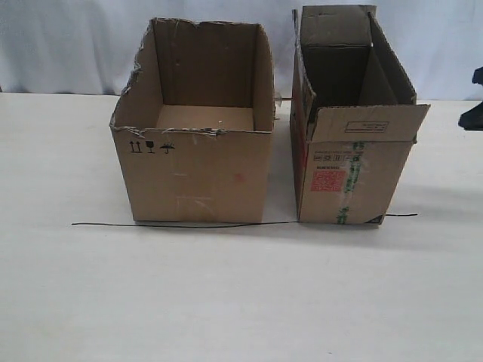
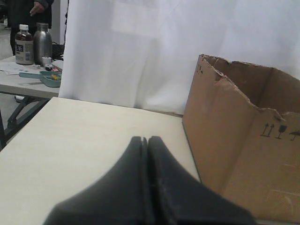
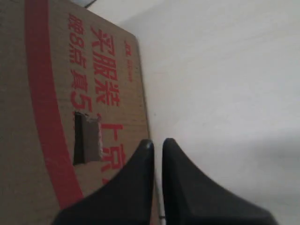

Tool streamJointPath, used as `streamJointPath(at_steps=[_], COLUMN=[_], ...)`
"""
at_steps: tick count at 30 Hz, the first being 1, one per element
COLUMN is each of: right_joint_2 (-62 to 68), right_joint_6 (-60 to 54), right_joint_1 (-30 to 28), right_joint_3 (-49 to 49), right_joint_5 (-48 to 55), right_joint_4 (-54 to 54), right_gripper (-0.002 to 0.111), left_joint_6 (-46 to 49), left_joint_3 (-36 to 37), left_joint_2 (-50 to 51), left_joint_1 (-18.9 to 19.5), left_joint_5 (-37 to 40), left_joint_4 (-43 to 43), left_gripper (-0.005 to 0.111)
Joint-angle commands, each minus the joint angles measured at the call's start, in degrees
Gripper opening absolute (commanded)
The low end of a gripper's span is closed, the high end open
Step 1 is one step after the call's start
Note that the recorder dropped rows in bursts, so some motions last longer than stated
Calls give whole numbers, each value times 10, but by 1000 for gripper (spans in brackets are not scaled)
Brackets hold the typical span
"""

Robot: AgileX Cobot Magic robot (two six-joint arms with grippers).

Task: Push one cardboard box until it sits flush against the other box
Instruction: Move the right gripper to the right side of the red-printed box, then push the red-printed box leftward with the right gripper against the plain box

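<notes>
The cardboard box (image 1: 351,177), narrow and tall with open flaps, a red square label and green-printed tape, stands on the right of the table. A narrow gap separates it from the other box (image 1: 200,173), which is wider, has torn top edges and stands to its left. My right gripper (image 3: 157,141) is shut with only a thin slit and nothing in it. It sits beside the cardboard box's red-striped side (image 3: 51,93). Its dark arm (image 1: 474,113) shows at the right edge. My left gripper (image 2: 144,138) is shut and empty, over the table to the left of the other box (image 2: 243,154).
A thin black line (image 1: 181,225) runs along the table (image 1: 226,302) under both boxes' front edges. A white curtain (image 1: 68,45) hangs behind. Beyond the table's left side stands another table with bottles (image 2: 23,44) and a tray.
</notes>
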Motion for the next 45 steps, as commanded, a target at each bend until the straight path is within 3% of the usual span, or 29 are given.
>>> streamJointPath(at_steps=[1,7,19,34,45], right_joint_2=[58,132,190,191,196], right_joint_6=[-84,-159,-227,-228,-243], right_joint_1=[0,5,17,17,55], right_joint_3=[-13,-13,-14,-26,-27], right_joint_5=[3,38,67,111,47], right_joint_4=[104,222,294,284,320], right_gripper=[5,5,5,5,5], left_joint_6=[0,0,0,0,0], left_joint_3=[2,2,2,2,2], left_joint_2=[-1,-1,-1,-1,-1], left_joint_1=[0,0,0,0,0], left_joint_5=[-3,-3,-3,-3,-3], left_joint_4=[-6,-6,-6,-6,-6], left_gripper=[0,0,0,0,0])
